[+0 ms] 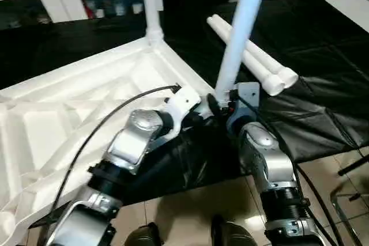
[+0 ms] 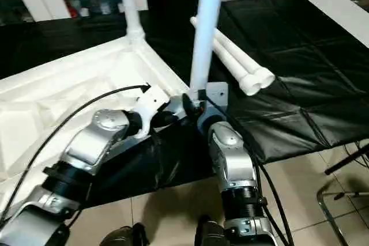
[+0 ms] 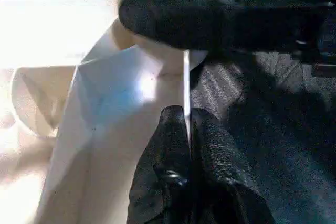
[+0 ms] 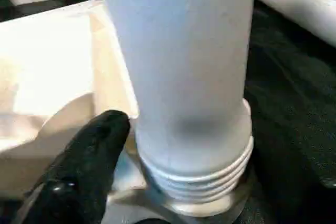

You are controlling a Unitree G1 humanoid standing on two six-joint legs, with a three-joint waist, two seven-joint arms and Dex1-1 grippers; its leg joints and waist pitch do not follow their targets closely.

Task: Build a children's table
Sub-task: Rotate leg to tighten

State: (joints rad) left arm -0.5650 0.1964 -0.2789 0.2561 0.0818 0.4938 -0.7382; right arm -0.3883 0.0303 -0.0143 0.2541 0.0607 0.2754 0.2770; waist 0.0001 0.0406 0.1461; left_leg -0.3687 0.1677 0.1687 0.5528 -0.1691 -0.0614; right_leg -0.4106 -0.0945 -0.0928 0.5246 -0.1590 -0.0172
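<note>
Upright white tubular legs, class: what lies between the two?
The white ribbed table top's raised rim runs from far leg to near leg, in the left eye view.

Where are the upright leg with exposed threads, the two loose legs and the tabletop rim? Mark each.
Upright leg (image 4: 189, 77): right wrist view, on its shaft above the threads.
Loose legs (image 1: 259, 64): left eye view, on the shafts lying together.
Tabletop rim (image 3: 186, 85): left wrist view, on its thin edge.

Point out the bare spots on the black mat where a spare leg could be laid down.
Free: the black mat right of the two loose legs, toward the far right corner. Also the dark strip behind the tabletop. Crowded: the near corner, where both grippers meet the upright leg.
</note>
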